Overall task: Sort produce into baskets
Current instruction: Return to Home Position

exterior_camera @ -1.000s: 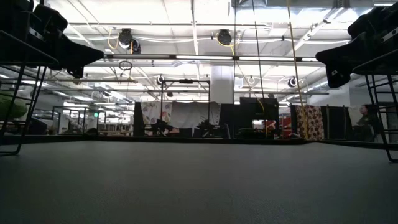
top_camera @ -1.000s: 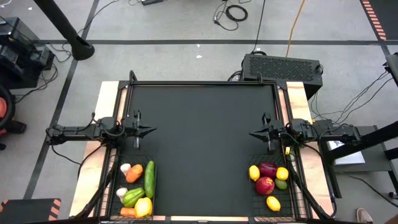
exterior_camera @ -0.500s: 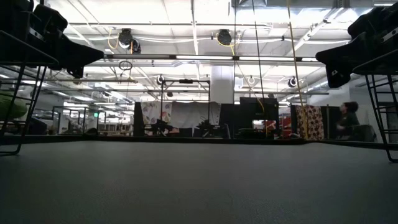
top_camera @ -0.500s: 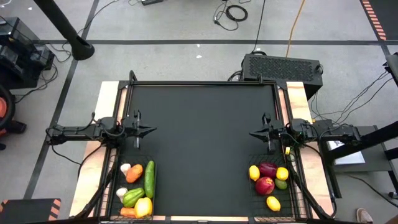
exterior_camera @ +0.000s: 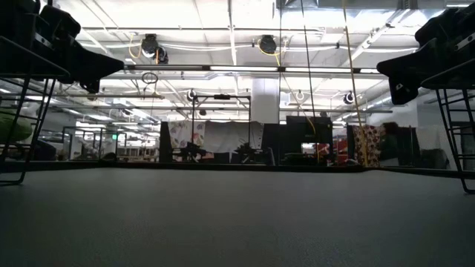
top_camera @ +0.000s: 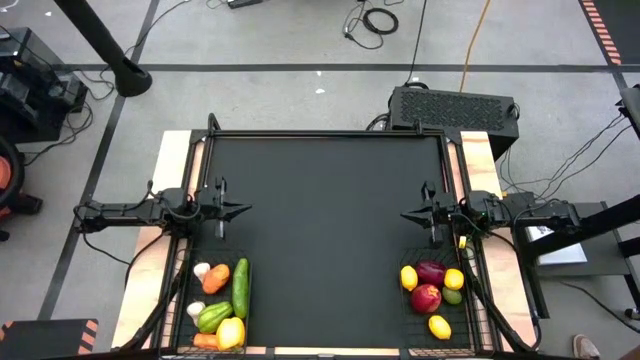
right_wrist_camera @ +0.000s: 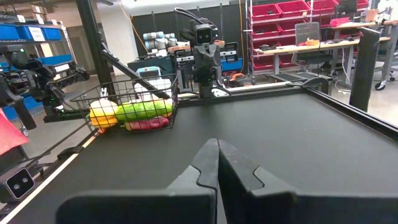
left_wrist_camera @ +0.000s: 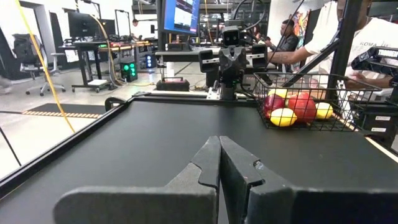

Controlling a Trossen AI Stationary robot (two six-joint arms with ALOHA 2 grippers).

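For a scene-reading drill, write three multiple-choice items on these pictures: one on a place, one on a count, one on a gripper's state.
1. Where does the long green toy cucumber lie?
A. In the black wire-mesh basket on the left arm's side
B. In the black wire-mesh basket on the right arm's side
C. On the flat black tabletop

2. How many yellow toy lemons show in the right-side basket?
A. One
B. Three
C. Six

3. How does the left gripper stand?
A. Wide open
B. Shut on a fruit
C. Shut, empty

Answers:
1 A: the high view shows it inside that basket.
2 B: the high view shows three yellow pieces there.
3 C: its wrist view shows the fingers pressed together with nothing between.
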